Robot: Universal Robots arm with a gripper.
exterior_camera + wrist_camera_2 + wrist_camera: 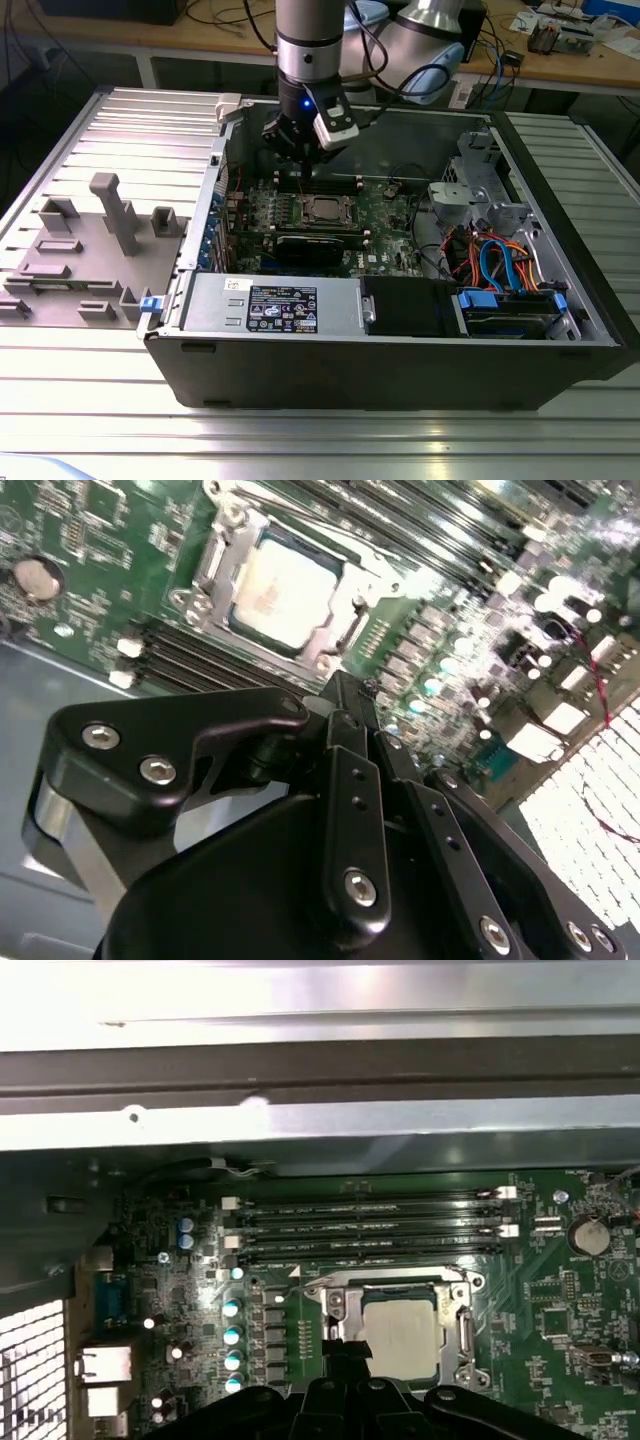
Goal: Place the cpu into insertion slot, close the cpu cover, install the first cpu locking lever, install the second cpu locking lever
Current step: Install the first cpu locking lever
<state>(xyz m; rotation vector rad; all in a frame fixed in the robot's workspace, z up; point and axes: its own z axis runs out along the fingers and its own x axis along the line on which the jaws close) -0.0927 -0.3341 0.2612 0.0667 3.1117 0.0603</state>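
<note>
One chip (400, 1335): seated, metal frame (335, 1308) flat around it.
Tool (345, 695): narrow, empty, beside frame.
Risk: tip slips, scratches board (560, 1310).

The ribbed aluminium table (300, 440) bears an open computer case (400, 370) and, just beside it, a grey fixture tray (100, 272).

Printed labels on the case, small print not legible.
</note>
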